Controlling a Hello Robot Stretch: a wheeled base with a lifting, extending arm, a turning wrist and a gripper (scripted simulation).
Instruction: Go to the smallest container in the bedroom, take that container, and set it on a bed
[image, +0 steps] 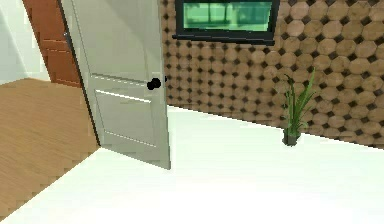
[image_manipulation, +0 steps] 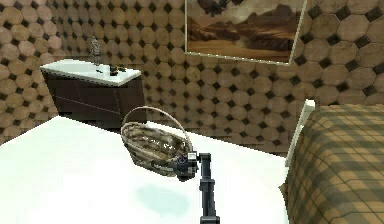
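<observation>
Claw (image_manipulation: 180, 166) at arm's far end, middle of arm side view; how wide it stands cannot be told. Woven basket (image_manipulation: 150, 142) hangs at claw's left tip, clear of white floor: held. Bed (image_manipulation: 345, 160) at right edge, well apart, on opposite side of arm from basket. Coming move likely needs basket carried rightward over bed.

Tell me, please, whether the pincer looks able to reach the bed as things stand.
Probably not yet. The pincer holds the woven basket above bare white floor, and the bed lies at the arm side view's right, off the arm's line. The base would likely have to reposition first.
</observation>
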